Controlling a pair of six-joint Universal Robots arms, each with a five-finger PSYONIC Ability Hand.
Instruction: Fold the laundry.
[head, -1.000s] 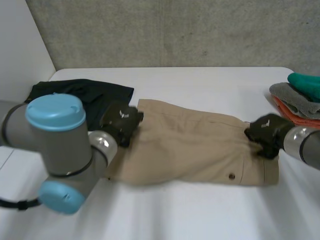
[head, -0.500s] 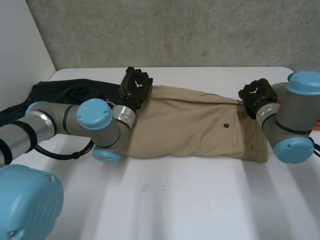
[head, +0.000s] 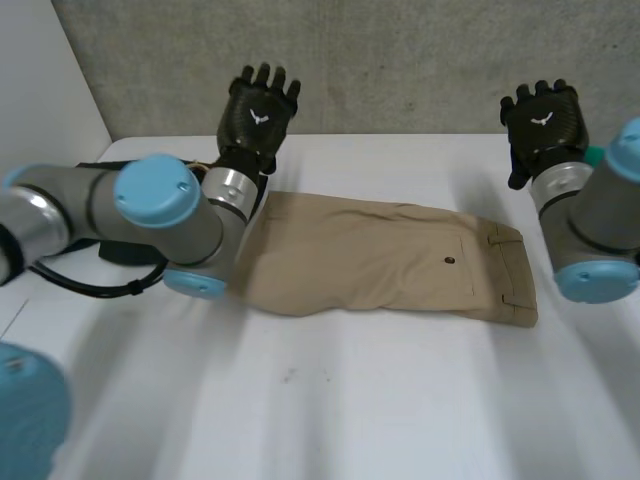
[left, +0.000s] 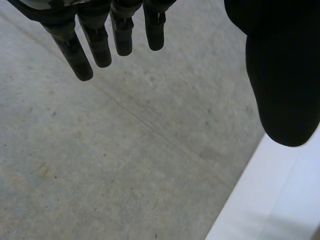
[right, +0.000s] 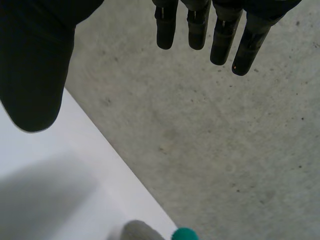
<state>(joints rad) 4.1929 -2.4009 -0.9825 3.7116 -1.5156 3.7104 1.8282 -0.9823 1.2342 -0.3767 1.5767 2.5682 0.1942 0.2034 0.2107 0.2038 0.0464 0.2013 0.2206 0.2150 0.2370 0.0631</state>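
Tan trousers (head: 385, 260) lie folded flat across the middle of the white table (head: 350, 400), waistband and button toward my right arm. My left hand (head: 258, 108) is raised above the table's far edge, past the trousers' left end, fingers (left: 80, 50) straight and spread, holding nothing. My right hand (head: 540, 118) is lifted above the far right of the table, beyond the waistband, fingers (right: 220, 35) straight and empty too. Both palms face down.
A dark garment (head: 110, 180) lies at the table's far left, partly behind my left arm. A teal and a grey folded cloth (right: 160, 234) sit at the far right edge. A grey concrete wall (head: 400, 60) stands behind the table.
Both hands let go of the trousers' far edge, opened, and rose up and back toward the wall. The trousers now lie folded in half lengthwise.
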